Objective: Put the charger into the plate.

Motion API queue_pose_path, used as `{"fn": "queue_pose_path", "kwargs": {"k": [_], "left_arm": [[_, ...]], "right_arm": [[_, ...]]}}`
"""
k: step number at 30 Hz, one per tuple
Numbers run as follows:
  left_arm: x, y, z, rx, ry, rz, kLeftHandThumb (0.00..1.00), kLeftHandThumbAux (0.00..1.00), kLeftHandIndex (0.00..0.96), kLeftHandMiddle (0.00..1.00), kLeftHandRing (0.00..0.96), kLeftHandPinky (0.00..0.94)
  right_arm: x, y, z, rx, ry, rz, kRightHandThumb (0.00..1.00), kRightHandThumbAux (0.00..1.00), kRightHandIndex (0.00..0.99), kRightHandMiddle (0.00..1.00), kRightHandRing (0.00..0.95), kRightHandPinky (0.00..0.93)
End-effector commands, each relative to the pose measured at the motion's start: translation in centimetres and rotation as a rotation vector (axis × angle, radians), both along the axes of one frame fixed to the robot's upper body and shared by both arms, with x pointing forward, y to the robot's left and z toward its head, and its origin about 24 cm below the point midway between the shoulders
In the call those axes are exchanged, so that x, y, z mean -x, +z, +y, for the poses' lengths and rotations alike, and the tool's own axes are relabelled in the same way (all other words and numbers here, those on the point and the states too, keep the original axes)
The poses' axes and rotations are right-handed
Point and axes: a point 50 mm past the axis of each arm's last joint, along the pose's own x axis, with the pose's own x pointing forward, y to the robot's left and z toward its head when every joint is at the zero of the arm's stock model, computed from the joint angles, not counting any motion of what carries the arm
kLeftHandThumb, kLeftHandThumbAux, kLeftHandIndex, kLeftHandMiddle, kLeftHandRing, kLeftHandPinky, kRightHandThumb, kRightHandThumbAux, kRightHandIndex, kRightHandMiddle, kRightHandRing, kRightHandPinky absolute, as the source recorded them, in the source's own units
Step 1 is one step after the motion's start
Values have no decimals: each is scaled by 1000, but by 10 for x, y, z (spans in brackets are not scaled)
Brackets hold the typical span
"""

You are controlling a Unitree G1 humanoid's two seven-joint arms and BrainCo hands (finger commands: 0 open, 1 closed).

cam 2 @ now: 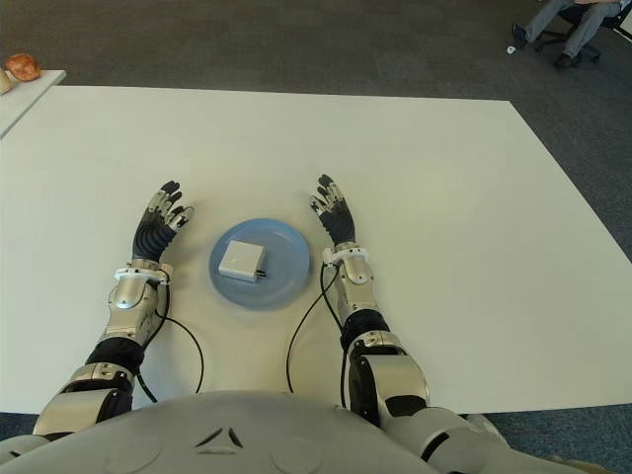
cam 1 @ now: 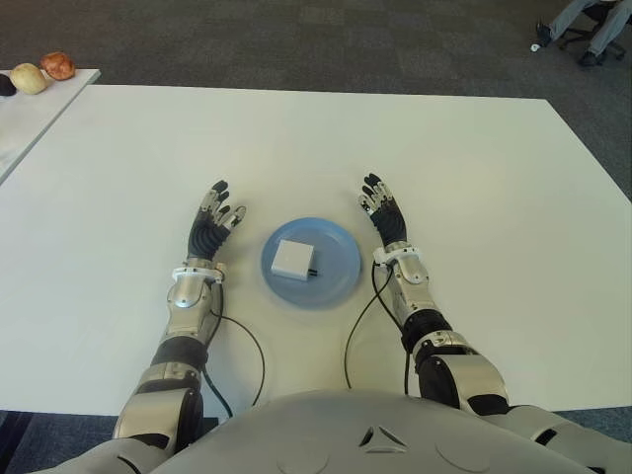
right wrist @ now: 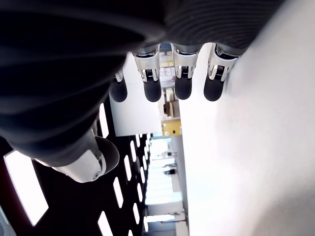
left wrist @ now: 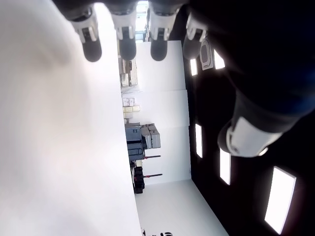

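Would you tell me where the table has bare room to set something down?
Bare table lies beyond both open hands and right of the right hand. It is crowded only between it and the left hand, where the plate holds the charger.

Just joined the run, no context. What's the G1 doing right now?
Nothing is being handled at the moment. The white charger lies in the blue plate on the white table. The left hand shows to the left of the plate and the right hand to its right, both with fingers extended and holding nothing. Judged from this layout, the placement looks done.
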Motion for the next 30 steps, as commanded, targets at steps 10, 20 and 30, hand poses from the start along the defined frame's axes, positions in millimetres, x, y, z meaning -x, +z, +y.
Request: {"fn": "queue_pose_path", "kwargs": {"k": [10,20,30], "left_arm": [[16,-23,-20,-30,-19,118,0,574,0,0,0,0],[12,-20,-24,-26,-35,123,0,579,0,0,0,0],[8,-21,-27,2,-52,122,0,583,0,0,0,0]], "right_arm": [[21,-25,-5,-15,-17,126,22,638,0,6,0,0],[24,-27,-2,-28,-14,127,23,641,0,11,0,0],[25,-26,2,-18,-10,123,20,644,0,12,0,0]]}}
